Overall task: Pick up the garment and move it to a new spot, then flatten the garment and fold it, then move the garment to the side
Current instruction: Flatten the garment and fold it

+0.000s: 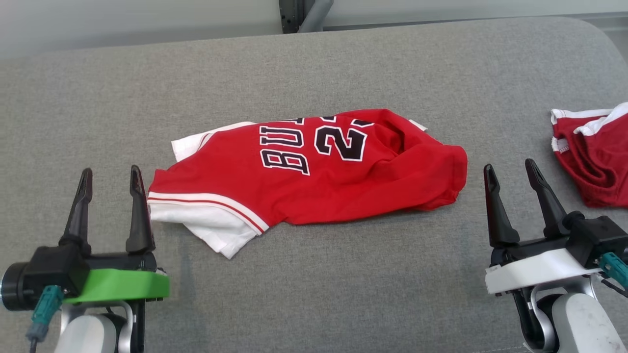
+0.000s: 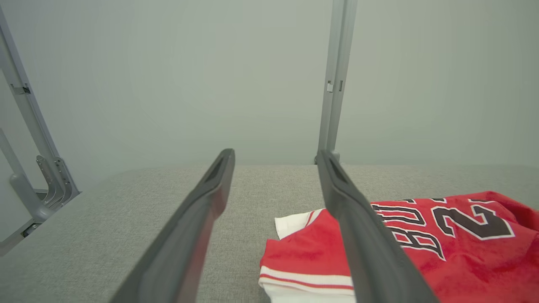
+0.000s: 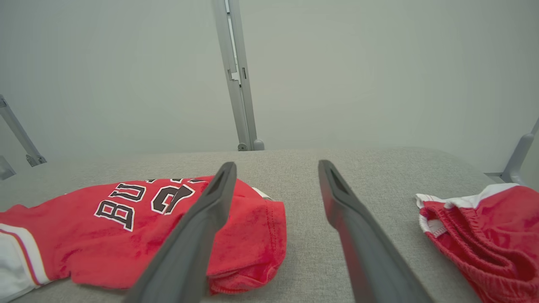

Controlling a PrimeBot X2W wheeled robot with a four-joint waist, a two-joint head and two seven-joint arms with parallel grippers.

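Crumpled red basketball jersey with white trim and black lettering (image 1: 314, 171) near the middle of the grey woven cloth-covered table (image 1: 314, 68), doubled over itself and not yet flat. Long axis across the table, from the robot's left to its right. White-banded armhole end toward the left, bunched plain red end toward the right. Letters "BU" stacked away from the robot, with a large 2 on their right. Judged from that: neck end pointing left, hem end pointing right, print facing up.

Left gripper with green collar and 2 long dark fingers (image 1: 111, 171) low at the near left, fingers apart and holding nothing. Its inner finger just beside the white-banded corner; not touching it. In the left wrist view, that same corner (image 2: 303, 256) just past the inner finger.

Right gripper with white collar (image 1: 510, 165) at the near right, fingers likewise spread and empty, near the bunched end but apart from it.

Probably placed so, 1 gripper at each end of the long axis, to take both ends at once and lift the cloth without more bunching.

Second red garment with white elastic waistband (image 1: 596, 157) at the far right edge, well apart from the jersey, likely set aside out of the working space.
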